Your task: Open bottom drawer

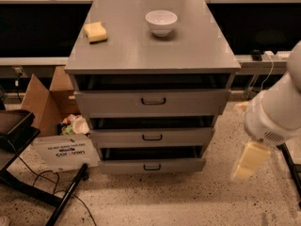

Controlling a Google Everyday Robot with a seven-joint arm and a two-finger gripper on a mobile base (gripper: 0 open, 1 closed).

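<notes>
Over speckled floor (141, 202), gripper (247, 164) apparently hovers right of bottom drawer (151, 165).

Robot arm (275, 105), right side of the view: a thick white cylindrical link with a smooth, matte shell, ending below in a broad rounded collar (263, 126) of the same white. A second white shell (296, 62), curved in outline, adjoins it at the right edge of the view. A small patch of dark dots (272, 137), like a vent grille, marks the underside of the collar. Gripper (248, 161): pale cream-yellow, blocky and stepped in outline, narrower than the white link; it sits at the lower right of the view, directly beneath the collar, its lower part lighter in tone than its upper part
</notes>
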